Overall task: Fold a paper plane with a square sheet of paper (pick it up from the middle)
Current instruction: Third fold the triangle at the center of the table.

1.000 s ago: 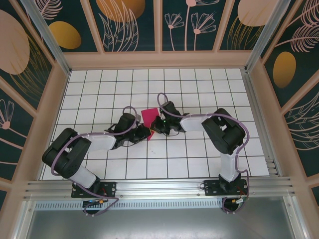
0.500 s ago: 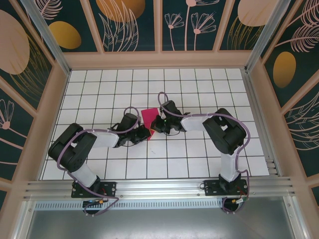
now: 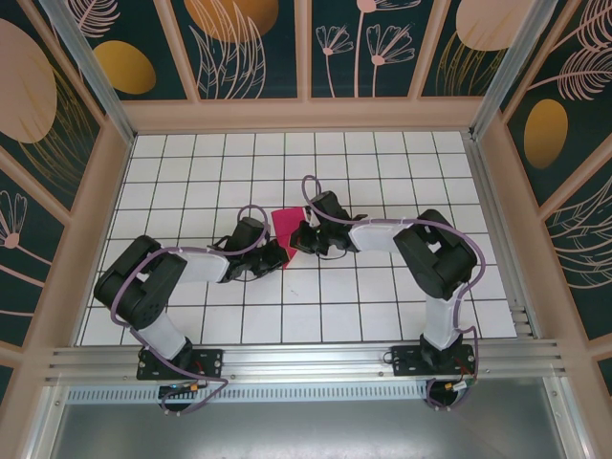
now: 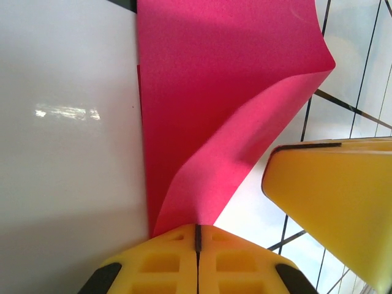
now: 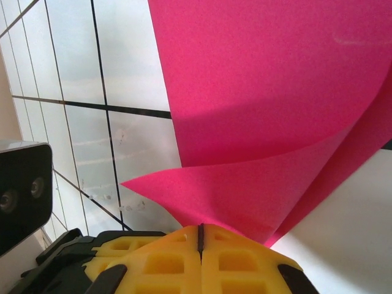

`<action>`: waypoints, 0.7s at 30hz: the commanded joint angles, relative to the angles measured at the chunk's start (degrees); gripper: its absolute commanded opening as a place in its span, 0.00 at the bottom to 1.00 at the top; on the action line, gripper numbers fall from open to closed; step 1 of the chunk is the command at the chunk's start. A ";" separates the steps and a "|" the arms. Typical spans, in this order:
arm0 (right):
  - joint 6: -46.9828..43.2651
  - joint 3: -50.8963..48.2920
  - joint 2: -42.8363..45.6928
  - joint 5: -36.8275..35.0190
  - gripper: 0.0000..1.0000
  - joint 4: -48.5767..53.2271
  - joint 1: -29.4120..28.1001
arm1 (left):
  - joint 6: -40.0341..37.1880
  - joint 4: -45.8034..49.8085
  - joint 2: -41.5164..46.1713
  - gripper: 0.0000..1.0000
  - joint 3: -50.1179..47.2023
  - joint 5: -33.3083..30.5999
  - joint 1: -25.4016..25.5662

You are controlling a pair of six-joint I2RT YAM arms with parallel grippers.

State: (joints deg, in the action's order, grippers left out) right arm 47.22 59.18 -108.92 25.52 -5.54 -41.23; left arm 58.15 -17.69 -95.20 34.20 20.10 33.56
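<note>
– Top external camera first: where is the paper?

– Mid-worktop. The thin magenta-pink square sheet of paper (image 3: 287, 224) sits on the white tiled worktop (image 3: 382, 163), between the tips of the two arms and a little beyond them. The left arm's fingers (image 3: 274, 255) meet its near left side and the right arm's fingers (image 3: 300, 237) its right side. The two sets are close together.

– Is it lying flat?

– Not wholly. From the left wrist, part of the sheet (image 4: 202, 73) lies against the worktop, and a flap bends up from it and narrows toward the fingers.

– And the left grasp?

– The yellow pads (image 4: 180, 248) are pressed together with just a thin dark seam between them, and the narrow end of the flap runs into that seam. They are pinching the paper. One yellow finger of the right arm (image 4: 331, 202) stands just beside it, to the right.

– And the right wrist?

– Much alike. Its yellow pads (image 5: 184, 248) are closed to a hairline seam, with a curled pink edge caught in it. The rest of the sheet (image 5: 275, 79) spreads out beyond, over the grid tiles.
</note>
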 commanded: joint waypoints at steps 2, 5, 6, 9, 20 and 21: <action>-1.60 -0.03 -1.94 0.16 0.01 2.15 0.01 | -1.22 2.01 -0.68 0.08 0.87 -1.07 0.19; -1.69 0.19 -3.00 0.04 0.01 2.65 0.09 | -1.32 2.11 -0.43 0.08 1.11 -1.03 0.23; -1.61 0.16 -3.39 -0.03 0.01 2.71 0.10 | -1.33 2.17 -0.20 0.08 1.18 -1.03 0.24; -1.72 0.40 -3.89 -0.21 0.00 2.80 0.10 | -1.31 1.85 0.23 0.08 1.28 -0.81 0.27; -2.19 0.29 -2.67 0.21 0.00 2.22 0.19 | -0.61 -0.85 -0.39 0.09 0.83 -1.23 0.27; -2.21 0.24 -2.57 0.24 0.00 2.12 0.19 | -0.82 -0.51 -0.68 0.09 0.70 -1.46 0.24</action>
State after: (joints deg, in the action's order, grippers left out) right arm 46.35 59.20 -111.57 25.63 -4.56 -41.19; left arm 58.15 -17.78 -94.91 34.44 19.99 33.56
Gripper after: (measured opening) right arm 0.042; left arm 0.093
